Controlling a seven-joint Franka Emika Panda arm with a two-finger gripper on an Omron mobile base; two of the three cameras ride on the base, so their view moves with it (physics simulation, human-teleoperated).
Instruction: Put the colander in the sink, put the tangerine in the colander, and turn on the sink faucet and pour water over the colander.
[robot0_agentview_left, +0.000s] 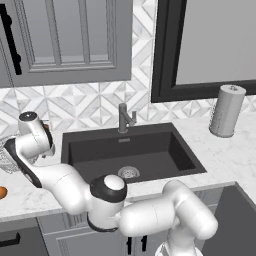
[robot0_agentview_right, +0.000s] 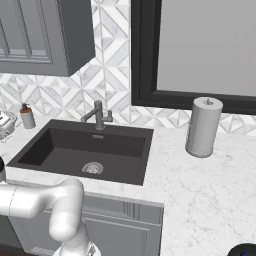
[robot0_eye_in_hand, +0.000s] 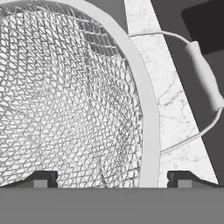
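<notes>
- Left base view: the arm reached left of the sink (robot0_agentview_left: 80, 146), its hand over the colander (robot0_agentview_left: 7, 161) on the marble counter (robot0_agentview_left: 225, 155); the tangerine (robot0_agentview_left: 2, 192) lay near, at the frame's edge. The sink faucet (robot0_agentview_left: 124, 119) stood behind the basin.
- Right base view: the basin held nothing but its drain (robot0_agentview_right: 92, 168).
- Hand view: the gripper (robot0_eye_in_hand: 111, 179) stood wide apart, one fingertip (robot0_eye_in_hand: 41, 179) over the mesh, the other outside the rim, holding nothing. The colander looked light, stiff and thin-walled; the rim seemed the surest place to pinch, the wire handle (robot0_eye_in_hand: 204, 81) more slippery.
</notes>
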